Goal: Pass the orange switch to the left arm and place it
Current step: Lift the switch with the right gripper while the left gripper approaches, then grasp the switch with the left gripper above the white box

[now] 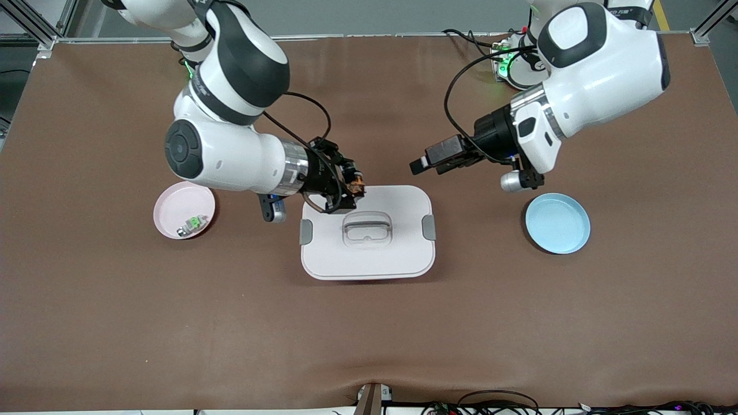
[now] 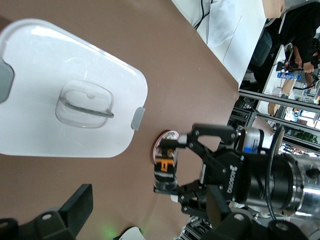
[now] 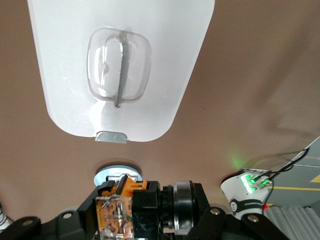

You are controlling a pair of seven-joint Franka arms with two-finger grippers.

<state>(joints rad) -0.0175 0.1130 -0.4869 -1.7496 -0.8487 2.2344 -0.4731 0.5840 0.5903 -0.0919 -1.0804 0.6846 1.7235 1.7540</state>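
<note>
Right tool (image 1: 353, 190) clamped on orange switch (image 1: 358, 185), held over edge of box (image 1: 369, 253) toward right arm's end. Left tool (image 1: 420, 164) fingers apart, holding nothing, above counter (image 1: 115, 300) beside box

Front view: right gripper (image 1: 349, 185) covers a corner of the box (image 1: 369, 253); small green-and-silver item in pink plate (image 1: 173, 203) too small to identify. Right wrist view: blue plate (image 3: 107, 174) mostly hidden.

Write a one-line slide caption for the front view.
Right tool carries the orange switch over the white box's corner while the open left tool waits nearby.
</note>
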